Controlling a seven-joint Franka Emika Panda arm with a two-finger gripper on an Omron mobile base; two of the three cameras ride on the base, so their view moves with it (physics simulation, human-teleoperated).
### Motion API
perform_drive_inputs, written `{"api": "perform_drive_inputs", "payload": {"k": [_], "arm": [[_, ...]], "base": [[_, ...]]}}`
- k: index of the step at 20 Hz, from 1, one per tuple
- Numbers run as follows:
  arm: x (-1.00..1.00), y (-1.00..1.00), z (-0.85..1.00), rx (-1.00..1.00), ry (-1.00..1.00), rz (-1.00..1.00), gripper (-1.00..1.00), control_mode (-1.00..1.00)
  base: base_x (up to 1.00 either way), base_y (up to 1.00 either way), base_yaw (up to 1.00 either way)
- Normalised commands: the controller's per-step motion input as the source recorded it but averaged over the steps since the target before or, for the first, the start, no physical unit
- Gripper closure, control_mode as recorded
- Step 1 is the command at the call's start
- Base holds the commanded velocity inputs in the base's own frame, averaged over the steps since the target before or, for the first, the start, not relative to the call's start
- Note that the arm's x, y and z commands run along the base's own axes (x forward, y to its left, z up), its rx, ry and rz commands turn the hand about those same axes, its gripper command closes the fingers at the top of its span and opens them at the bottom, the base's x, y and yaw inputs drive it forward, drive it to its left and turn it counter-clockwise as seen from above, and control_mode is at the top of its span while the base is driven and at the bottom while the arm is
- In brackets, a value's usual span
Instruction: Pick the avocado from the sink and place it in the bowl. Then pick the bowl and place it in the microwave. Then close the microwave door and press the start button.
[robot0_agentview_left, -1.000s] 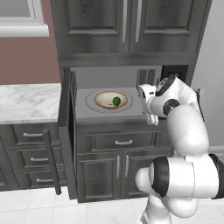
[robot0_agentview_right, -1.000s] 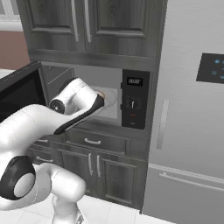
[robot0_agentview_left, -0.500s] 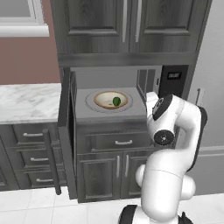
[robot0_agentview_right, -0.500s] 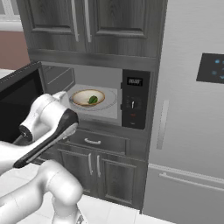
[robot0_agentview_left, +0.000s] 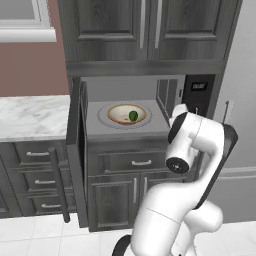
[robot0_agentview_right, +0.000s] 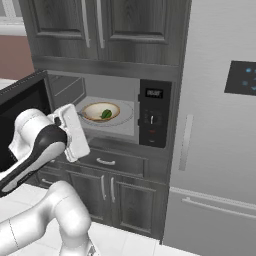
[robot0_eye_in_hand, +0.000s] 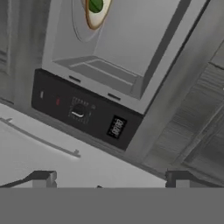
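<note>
The microwave (robot0_agentview_right: 107, 117) stood open between dark grey cabinets (robot0_agentview_right: 107, 25), its cavity facing the room and its black control panel (robot0_agentview_right: 152, 120) at the right of the cavity. The microwave door (robot0_agentview_left: 77, 155) was swung out on the left side, seen nearly edge-on in the left base view, with its long bar handle (robot0_agentview_left: 59, 185) upright. A refrigerator (robot0_agentview_right: 220, 130) stood just beside the cabinets, to their right.

On the round turntable (robot0_agentview_left: 107, 120) sat the bowl (robot0_agentview_left: 120, 114), upright and level, wide side up. The avocado (robot0_agentview_left: 133, 116) lay inside it, toward the bowl's right in the left base view; it was too small to tell which way its long axis pointed.

The gripper (robot0_eye_in_hand: 111, 180) hung outside the cavity, in front of the microwave, rolled sideways in the hand view. Its jaws stood wide apart, holding and touching nothing.
</note>
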Motion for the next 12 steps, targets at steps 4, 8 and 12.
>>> {"api": "perform_drive_inputs", "payload": {"k": [4,8,12], "arm": [[-0.73,0.00,1.00,0.00,0.22,-0.07,-1.00,-1.00],[-0.61,0.07,0.77,0.00,0.04,-0.01,-1.00,-1.00],[-0.33,0.07,0.11,0.00,-0.03,0.02,-1.00,-1.00]], "base": [[0.00,0.00,0.00],[0.00,0.00,0.00],[0.00,0.00,0.00]]}}
